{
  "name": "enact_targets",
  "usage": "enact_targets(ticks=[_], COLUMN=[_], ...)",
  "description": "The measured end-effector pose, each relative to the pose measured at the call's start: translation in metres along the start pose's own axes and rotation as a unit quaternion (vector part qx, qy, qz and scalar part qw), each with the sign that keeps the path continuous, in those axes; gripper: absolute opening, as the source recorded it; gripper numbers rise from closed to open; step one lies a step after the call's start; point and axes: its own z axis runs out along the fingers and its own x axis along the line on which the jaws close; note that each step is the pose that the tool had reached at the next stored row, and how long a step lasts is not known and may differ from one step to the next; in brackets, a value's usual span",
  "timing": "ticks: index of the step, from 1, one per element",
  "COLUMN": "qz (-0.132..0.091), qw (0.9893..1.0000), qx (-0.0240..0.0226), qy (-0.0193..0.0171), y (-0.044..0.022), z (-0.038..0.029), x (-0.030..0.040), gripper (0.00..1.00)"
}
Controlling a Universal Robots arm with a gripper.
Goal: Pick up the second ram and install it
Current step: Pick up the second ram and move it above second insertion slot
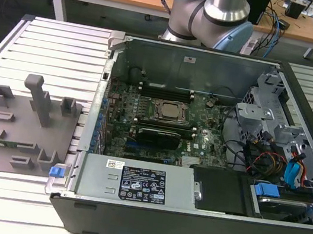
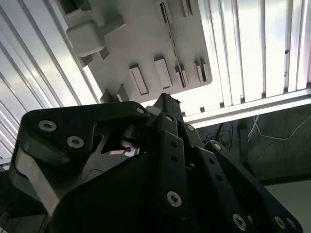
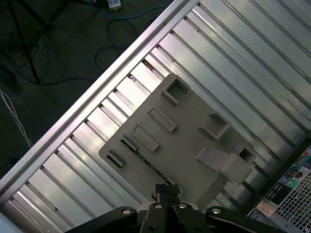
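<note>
First wrist view: gripper (image 3: pixel 166 188) above fixture (image 3: pixel 189 145)

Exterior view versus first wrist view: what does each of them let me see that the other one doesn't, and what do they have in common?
The exterior view adds the inside of the open computer case, its green motherboard, and the arm behind it. The first wrist view adds the gripper, shut and empty, and dark floor with loose cables. Both show the grey fixture plate on the slatted metal table, beside the case.
</note>
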Motion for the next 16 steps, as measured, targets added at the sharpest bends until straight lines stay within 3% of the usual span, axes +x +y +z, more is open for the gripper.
enact_targets(ticks=[4, 7, 11, 16], qz=[-0.034, -0.066, -0.088, -0.124], qw=[0.9994, 0.9978, 0.9961, 0.9923], qx=[-0.0005, -0.0009, -0.0013, -0.0018], qy=[0.0016, 0.0029, 0.0039, 0.0055], y=[0.0000, 0.0000, 0.0000, 0.0000], z=[0.0000, 0.0000, 0.0000, 0.0000], x=[0.0000, 0.0000, 0.0000, 0.0000], gripper=[0.11, 0.11, 0.11, 0.11])
